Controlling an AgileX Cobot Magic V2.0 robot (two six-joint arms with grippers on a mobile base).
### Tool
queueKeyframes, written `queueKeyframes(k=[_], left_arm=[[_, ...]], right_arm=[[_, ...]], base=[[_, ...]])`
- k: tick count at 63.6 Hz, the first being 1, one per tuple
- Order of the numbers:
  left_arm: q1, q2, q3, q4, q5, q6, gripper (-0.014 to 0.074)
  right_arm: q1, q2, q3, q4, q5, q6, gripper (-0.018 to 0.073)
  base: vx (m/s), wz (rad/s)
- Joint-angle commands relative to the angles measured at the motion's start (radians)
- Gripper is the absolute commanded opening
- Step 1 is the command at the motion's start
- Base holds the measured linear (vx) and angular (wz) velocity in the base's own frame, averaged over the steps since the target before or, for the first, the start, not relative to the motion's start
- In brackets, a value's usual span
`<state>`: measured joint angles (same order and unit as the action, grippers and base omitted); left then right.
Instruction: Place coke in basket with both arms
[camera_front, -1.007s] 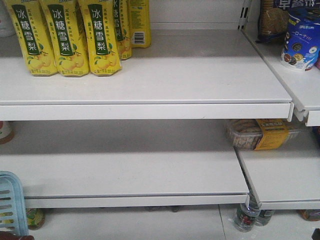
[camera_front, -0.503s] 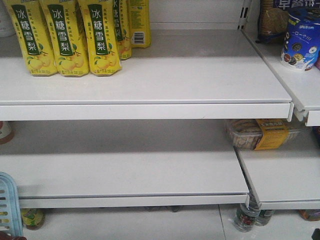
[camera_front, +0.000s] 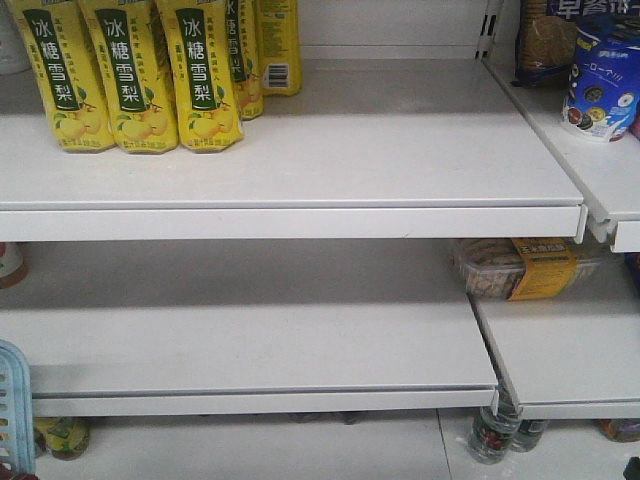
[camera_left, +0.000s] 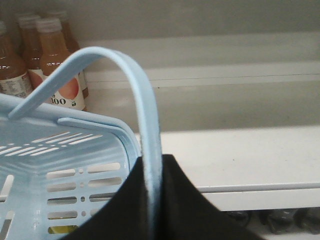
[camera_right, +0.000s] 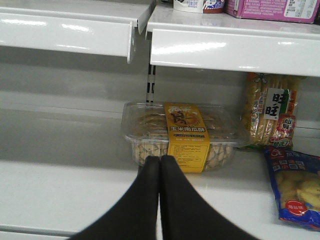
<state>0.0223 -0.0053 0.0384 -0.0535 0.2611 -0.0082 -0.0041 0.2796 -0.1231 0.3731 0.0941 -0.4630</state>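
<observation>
One basket corner showing, coke unseen.

The basket — cut off by the left edge — shows only a corner.

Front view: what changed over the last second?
The basket slid left, so less of it shows at the lower left edge. A dark red thing at the bottom corner has all but left view. The yellow cartons, shelves and snack box stayed put.

Light blue slotted basket hanging by its thin arched handle, pinched in left hand
</observation>
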Motion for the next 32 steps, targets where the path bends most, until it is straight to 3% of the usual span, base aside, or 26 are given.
queueKeyframes(k=[1,32], left_arm=[[0.002,-0.023,-0.029,0.053,-0.158,0.002,-0.0006],[0.002,-0.023,-0.029,0.078,-0.224,-0.005,-0.0006]], right_arm=[[-0.003,0.006,-0.026,0.0,-0.07,-0.008,-0.0009],[-0.003,0.006,-0.026,0.0,-0.07,-0.008,-0.0009]], base=[[0.0,0.0],[0.0,0.0]])
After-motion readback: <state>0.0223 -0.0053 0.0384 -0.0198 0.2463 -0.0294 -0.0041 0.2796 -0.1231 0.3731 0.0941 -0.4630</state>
